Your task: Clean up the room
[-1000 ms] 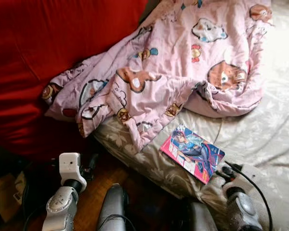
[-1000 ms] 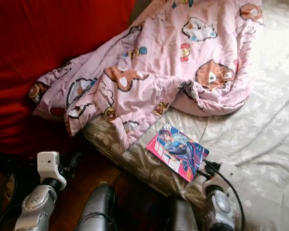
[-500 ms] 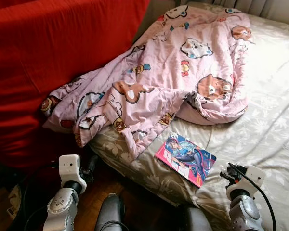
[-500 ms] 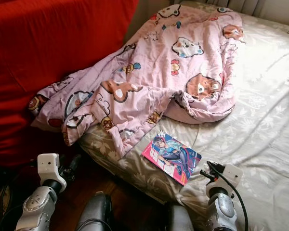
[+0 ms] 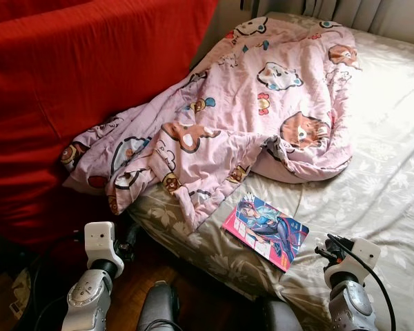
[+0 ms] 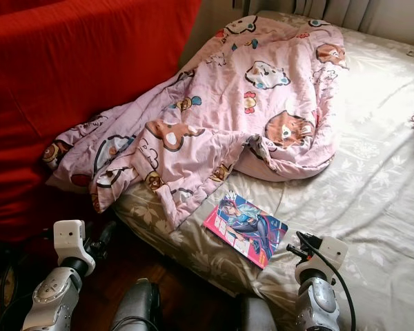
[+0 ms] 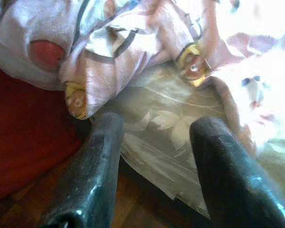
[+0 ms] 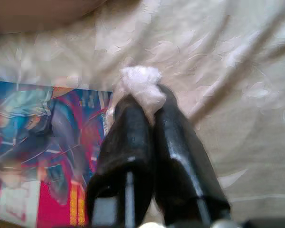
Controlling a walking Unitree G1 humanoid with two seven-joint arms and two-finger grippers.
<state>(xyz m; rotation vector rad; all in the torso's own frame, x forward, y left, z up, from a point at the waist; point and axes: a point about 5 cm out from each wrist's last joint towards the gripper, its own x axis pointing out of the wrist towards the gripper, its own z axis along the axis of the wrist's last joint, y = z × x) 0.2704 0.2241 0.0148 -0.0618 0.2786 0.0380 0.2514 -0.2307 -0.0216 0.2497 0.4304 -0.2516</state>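
A: How much of the room could be judged as tidied, starting from the biggest things?

B: Very little, it seemed. The bed [image 5: 393,200] was seen unmade, its pale flowered sheet creased. The pink cartoon blanket [image 5: 262,117] was left crumpled across it, bunched against the red cover [image 5: 76,89] on the robot's left and with one corner hanging over the mattress edge toward the wooden floor [image 5: 134,293].

A: And the smaller items?

B: A brightly printed magazine [image 5: 265,229] was found lying flat on the sheet near the bed's front edge, just below the blanket's hanging fold and apart from it. It had not been put away.

A: Was anything held by the grippers?

B: The right gripper [image 8: 142,102] was seen closed on a small white wad [image 8: 140,85], something like crumpled tissue, pinched at the fingertips; it was held low over the sheet, just beside the magazine. The left gripper [image 7: 156,156] was seen with its fingers spread and nothing between them, hanging near the bed's edge by the blanket's corner.

A: So what was left?

B: By judgement, nearly everything: the wad was still to be disposed of, the magazine to be shelved, and the blanket to be straightened.
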